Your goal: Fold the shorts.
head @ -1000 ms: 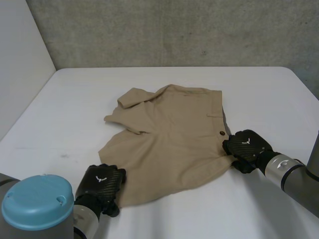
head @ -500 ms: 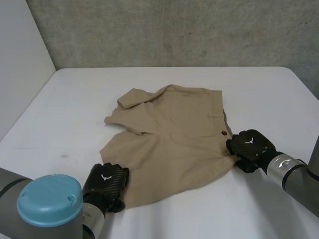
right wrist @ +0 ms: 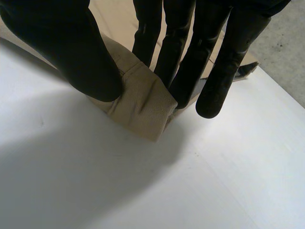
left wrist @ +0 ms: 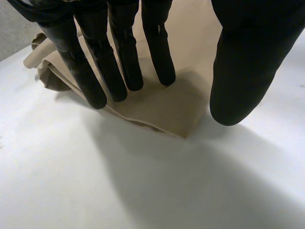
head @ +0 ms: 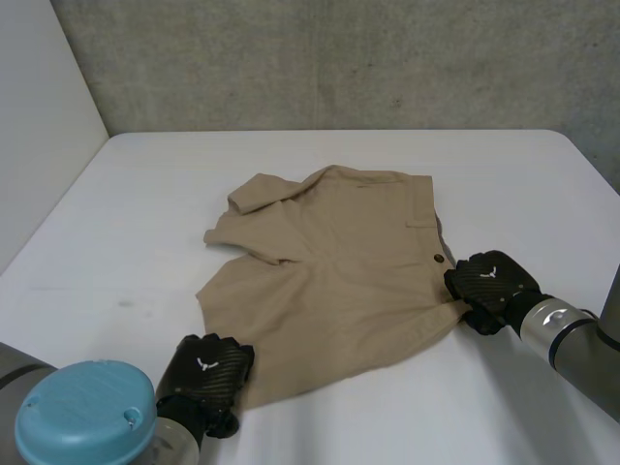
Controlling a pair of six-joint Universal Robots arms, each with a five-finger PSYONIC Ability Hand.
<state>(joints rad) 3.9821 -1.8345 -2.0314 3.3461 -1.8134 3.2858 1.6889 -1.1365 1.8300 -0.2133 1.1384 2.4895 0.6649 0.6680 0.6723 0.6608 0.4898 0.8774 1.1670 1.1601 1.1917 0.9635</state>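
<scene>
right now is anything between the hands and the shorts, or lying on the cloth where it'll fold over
Nothing visible. The left hand rests straight fingers on a near corner of the shorts, and the right hand pinches the waistband corner. Nothing else lies on the cloth or on the table beside it.

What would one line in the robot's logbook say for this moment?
task: fold shorts | spread on table | left hand open, fingers on hem corner | right hand pinching waistband corner
</scene>
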